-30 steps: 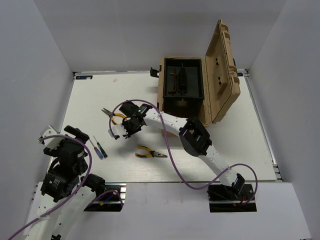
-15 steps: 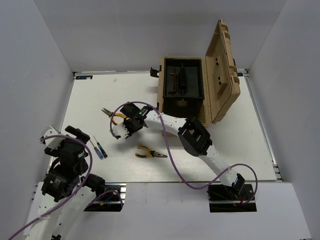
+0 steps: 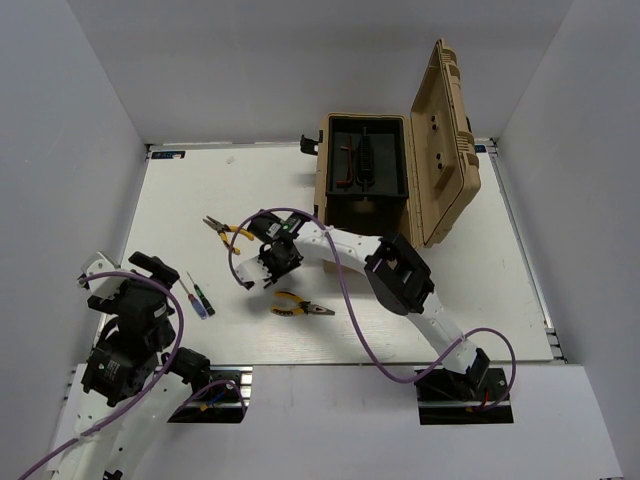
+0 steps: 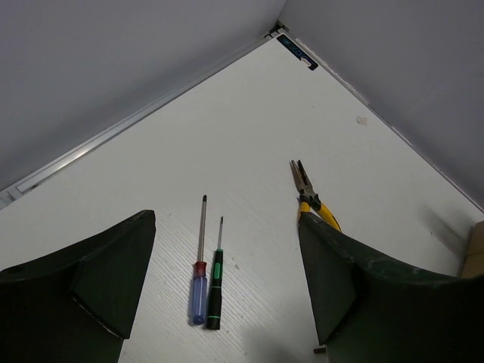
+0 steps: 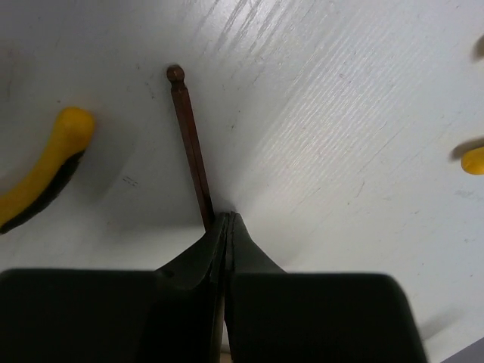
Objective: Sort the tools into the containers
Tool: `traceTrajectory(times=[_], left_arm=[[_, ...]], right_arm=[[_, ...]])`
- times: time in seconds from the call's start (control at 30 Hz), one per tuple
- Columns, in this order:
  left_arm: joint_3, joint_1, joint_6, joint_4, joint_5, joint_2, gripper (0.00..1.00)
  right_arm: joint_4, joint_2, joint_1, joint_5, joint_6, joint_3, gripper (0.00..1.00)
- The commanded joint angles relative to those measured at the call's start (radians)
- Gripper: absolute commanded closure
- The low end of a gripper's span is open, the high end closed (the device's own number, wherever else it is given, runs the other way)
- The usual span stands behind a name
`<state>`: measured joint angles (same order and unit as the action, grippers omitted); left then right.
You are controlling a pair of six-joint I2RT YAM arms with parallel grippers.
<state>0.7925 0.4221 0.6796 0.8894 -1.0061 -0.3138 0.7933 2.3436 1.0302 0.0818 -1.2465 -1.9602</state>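
The tan toolbox [image 3: 325, 172] stands open at the back, lid [image 3: 445, 140] up, its black inner tray [image 3: 367, 170] showing. My right gripper [image 3: 247, 280] is shut low over the table; in the right wrist view a thin dark hex key [image 5: 189, 144] sticks out from its closed tips [image 5: 229, 218]. One pair of yellow-handled pliers [image 3: 226, 230] lies behind it, another [image 3: 300, 308] in front. A blue screwdriver [image 4: 198, 287] and a green one [image 4: 215, 291] lie side by side under my open, empty left gripper [image 4: 227, 221], which hovers at the front left [image 3: 120, 272].
White walls enclose the table on three sides. A yellow pliers handle [image 5: 45, 166] lies just left of the hex key. Thin dark tools lie in the tray's left slot [image 3: 345, 165]. A purple cable [image 3: 345, 310] loops over the table's front.
My right gripper has moved right and toward the near edge, away from the back pliers. The left arm and the screwdrivers have not moved.
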Motion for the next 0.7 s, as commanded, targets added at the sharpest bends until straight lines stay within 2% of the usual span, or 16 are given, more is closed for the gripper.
traceTrajectory(times=[0.0,0.03,0.17,0.3,0.37,0.53,0.67], left_arm=[[-0.001,0.003,-0.014,-0.006,0.004,0.005,0.14],[-0.001,0.003,-0.014,-0.006,0.004,0.005,0.14],[-0.001,0.003,-0.014,-0.006,0.004,0.005,0.14],[-0.001,0.003,-0.014,-0.006,0.004,0.005,0.14],[-0.001,0.003,-0.014,-0.006,0.004,0.005,0.14],[-0.001,0.003,-0.014,-0.006,0.004,0.005,0.14],[-0.001,0.003,-0.014,-0.006,0.004,0.005,0.14]], right_arm=[[0.047,-0.049,0.016,0.018,0.05,0.001,1.0],[0.034,-0.05,0.016,0.013,0.059,0.001,1.0],[-0.107,-0.046,0.03,-0.057,0.143,-0.031,0.86],[-0.117,-0.032,0.039,-0.077,0.153,-0.103,0.72],[-0.109,-0.044,0.039,-0.071,0.136,-0.106,0.71],[0.09,-0.078,0.03,0.047,0.029,-0.085,0.6],[0.155,-0.093,0.028,0.09,-0.034,-0.026,0.58]])
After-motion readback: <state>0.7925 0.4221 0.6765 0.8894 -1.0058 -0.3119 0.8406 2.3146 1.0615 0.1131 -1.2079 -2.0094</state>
